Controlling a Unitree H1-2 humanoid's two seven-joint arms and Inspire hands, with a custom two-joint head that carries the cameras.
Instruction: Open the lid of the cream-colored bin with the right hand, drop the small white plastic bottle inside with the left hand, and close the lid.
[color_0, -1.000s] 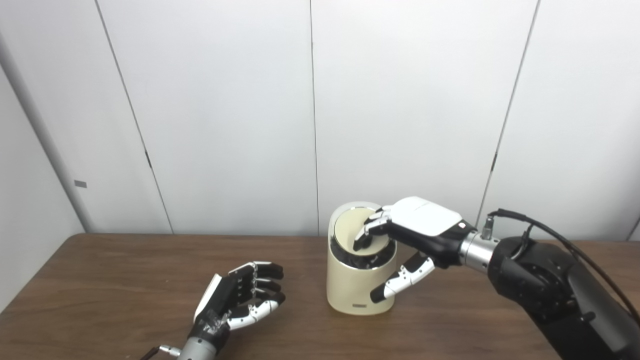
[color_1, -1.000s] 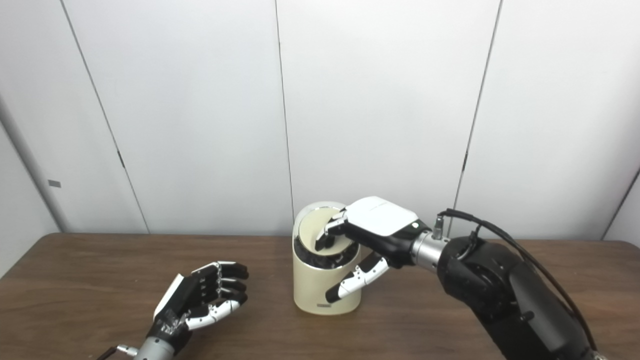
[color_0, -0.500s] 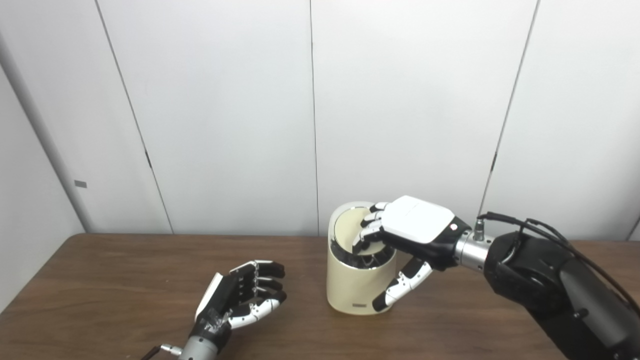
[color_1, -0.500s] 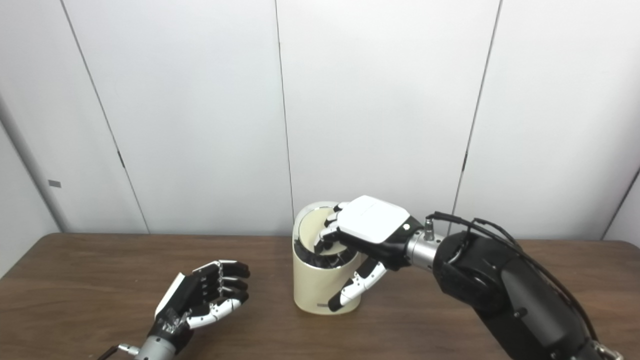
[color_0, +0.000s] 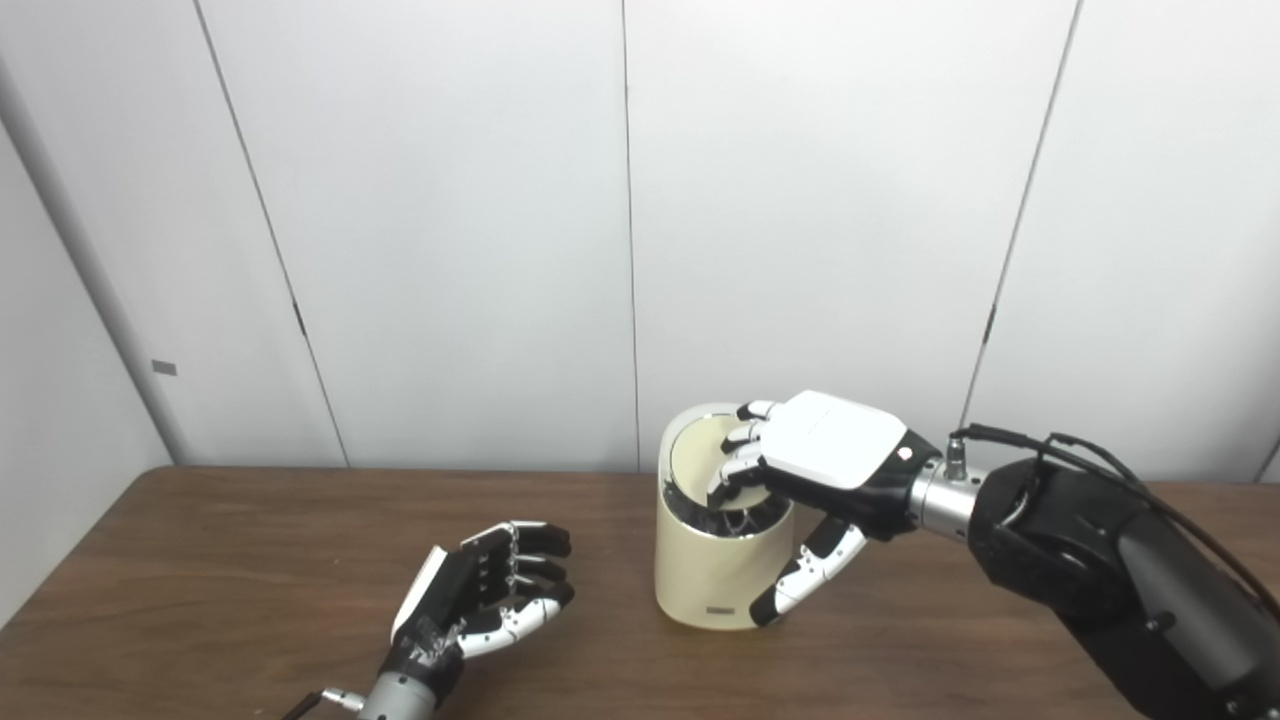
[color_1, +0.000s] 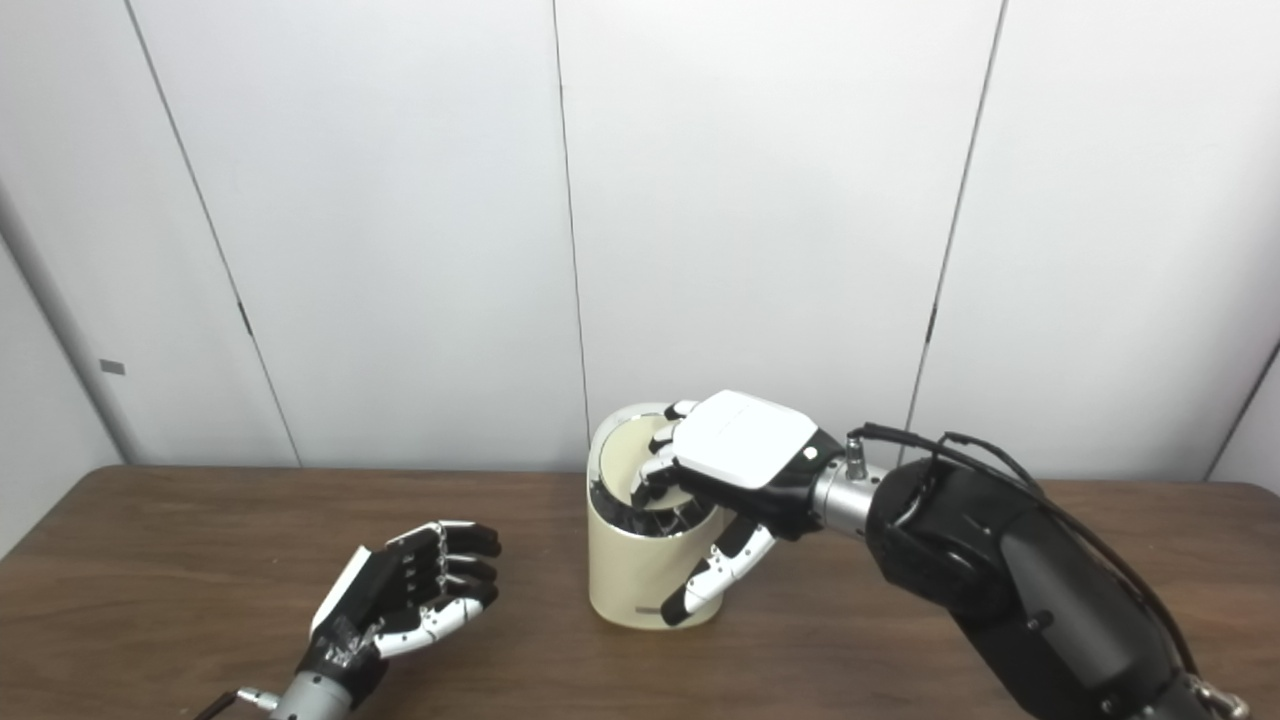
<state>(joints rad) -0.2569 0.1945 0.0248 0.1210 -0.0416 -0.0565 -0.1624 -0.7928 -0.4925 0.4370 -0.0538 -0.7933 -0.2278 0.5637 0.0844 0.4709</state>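
Tabletop bin (color_0: 712, 575) under right hand (color_0: 830, 460)

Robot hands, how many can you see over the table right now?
2. The left hand is low over the table, left of the cream-colored bin. The right hand is on the bin's top, fingers on its lid.

Bin at the centre of the table, a hand on either side.
The bin (color_0: 715, 560) stands on the table (color_0: 200, 560), just right of frame centre. The right hand (color_0: 810, 470) lies over its top from the right; the left hand (color_0: 480, 595) sits lower left, apart from it.
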